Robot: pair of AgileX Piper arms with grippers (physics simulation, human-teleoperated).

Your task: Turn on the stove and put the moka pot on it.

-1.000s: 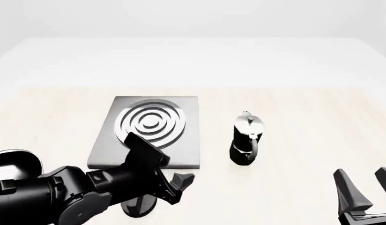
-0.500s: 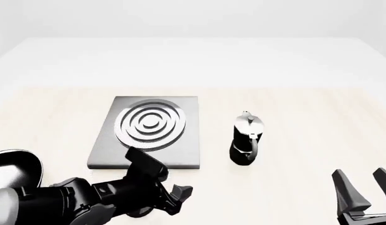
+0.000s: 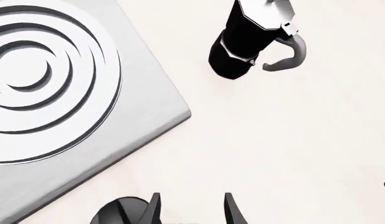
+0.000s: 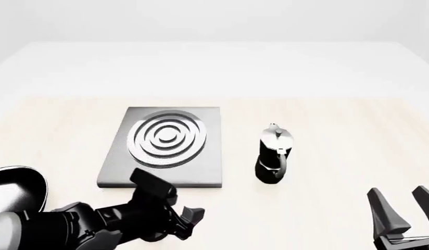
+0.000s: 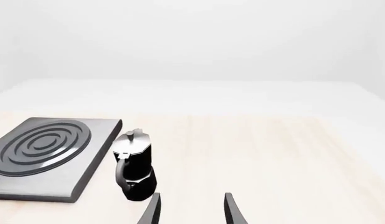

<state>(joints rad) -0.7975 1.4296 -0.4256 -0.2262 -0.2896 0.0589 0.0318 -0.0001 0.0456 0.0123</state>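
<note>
In the left wrist view, the left gripper [image 3: 188,209] hung with fingers spread and empty beside the small black oval knob [image 3: 121,212], near the flat square grey metal stove [image 3: 67,88]; the black-based, silver-topped moka pot [image 3: 252,37] stood apart.

The front view alone showed a shiny black pan [image 4: 16,187] at the left edge.

The right wrist view showed the right gripper [image 5: 190,209] spread, holding nothing. One stove, one pot, one knob, one pan.

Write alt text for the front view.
A small moka pot with black base and silvery top stands on the pale table, apart from and right of a flat grey stove slab with silvery rings. The left gripper hangs low before the stove.
</note>
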